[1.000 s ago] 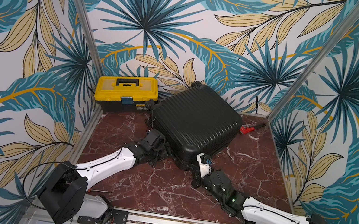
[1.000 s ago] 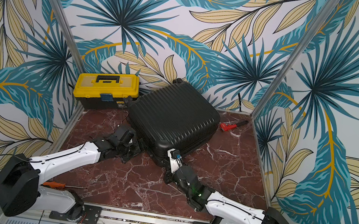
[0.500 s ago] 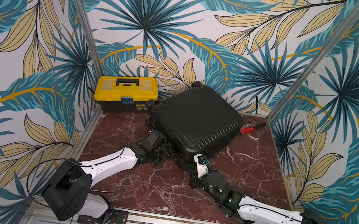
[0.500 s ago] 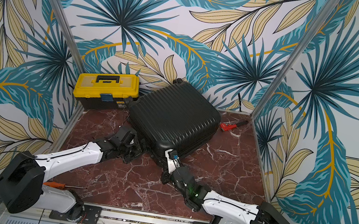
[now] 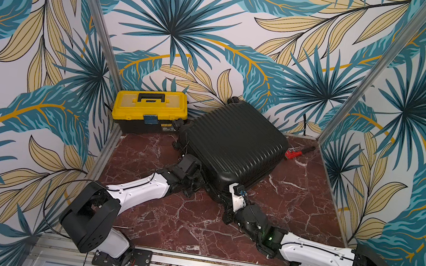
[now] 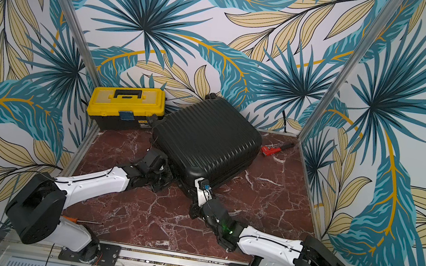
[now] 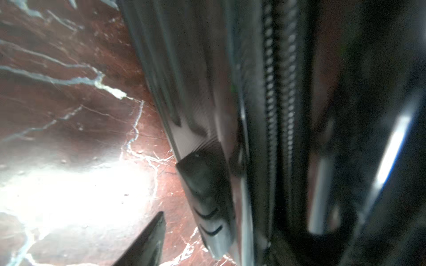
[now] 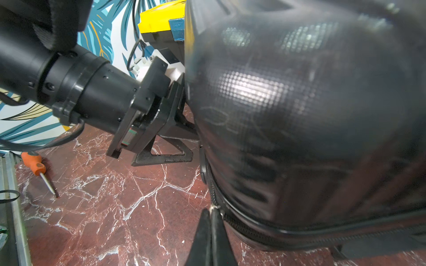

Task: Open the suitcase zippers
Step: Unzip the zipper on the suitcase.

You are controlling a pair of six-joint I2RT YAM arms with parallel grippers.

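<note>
merely a toolbox (image 5: pixel 149 109) label (image 5: pixel 166 126) beside suitcase (image 5: pixel 230 142), illegible.

Bare floor (image 5: pixel 186 222) lies open at the front between the left arm (image 5: pixel 139 188) and the right arm (image 5: pixel 315 249). It is also wide open to the right of the suitcase (image 5: pixel 230 145), where a red tool (image 5: pixel 294 153) lies near the far corner. The toolbox (image 5: pixel 149 109) sits just beside the suitcase's far-left corner, closing that gap. A screwdriver (image 6: pixel 76 221) lies by the left arm's base.
</note>
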